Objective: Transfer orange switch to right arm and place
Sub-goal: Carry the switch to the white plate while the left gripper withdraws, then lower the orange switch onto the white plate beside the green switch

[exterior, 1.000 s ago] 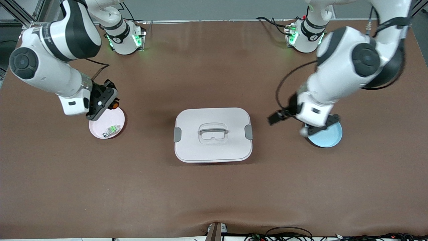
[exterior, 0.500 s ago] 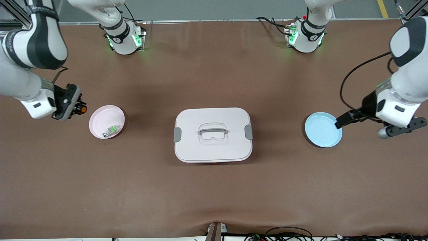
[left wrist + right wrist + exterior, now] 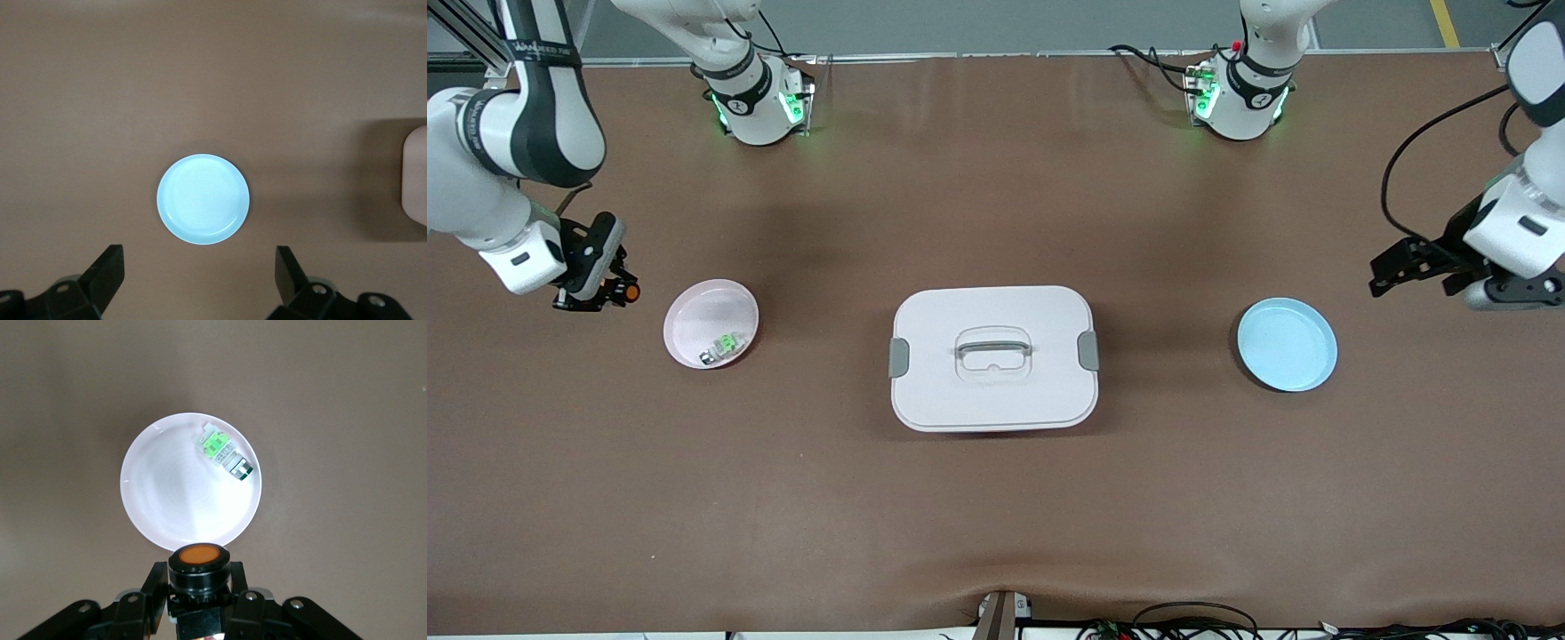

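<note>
Orange switch (image 3: 199, 559): clamped in the right end effector (image 3: 609, 289), held above the worktop (image 3: 996, 498) beside the pink plate (image 3: 694, 318).
Pink plate: carries a green-and-silver part (image 3: 225, 455).
Left end effector (image 3: 200, 270): fingers spread, holding nothing, over bare worktop near the blue plate (image 3: 1287, 344).

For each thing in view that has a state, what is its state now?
Tiny black push-button orange switch: gripped by the right gripper.
Left gripper: open, empty.
Pink round plate: holds a small green-and-silver part.
Light blue round plate: empty.
White rectangular lidded box: closed.
</note>
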